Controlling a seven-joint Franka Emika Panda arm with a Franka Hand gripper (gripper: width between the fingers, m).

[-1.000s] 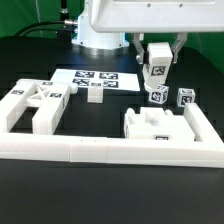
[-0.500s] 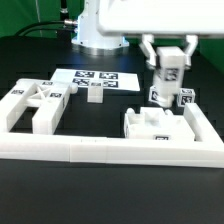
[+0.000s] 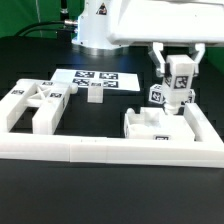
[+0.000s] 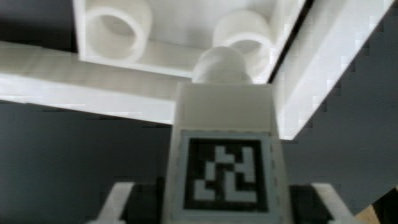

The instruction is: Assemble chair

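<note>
**Desk:** What do we have on the claw?

**Photographer:** In the upper right of the exterior view, our claw stands narrowly parted and clamped on a white bar. There is one finger on each side, and the bar's square tag faces us. The bar hangs upright above the blocky white slab at lower right on the black worktop. From the wrist we look down the bar to its rounded tip, which is aimed at the slab's round sockets. We cannot tell whether the tip touches.

**Desk:** And against a second ago?

**Photographer:** We see claw and bar carried rightward and lower in the frame. They now cover one of the two small cubes, and the other cube sits just left of the bar. The remaining parts have not moved.
</note>
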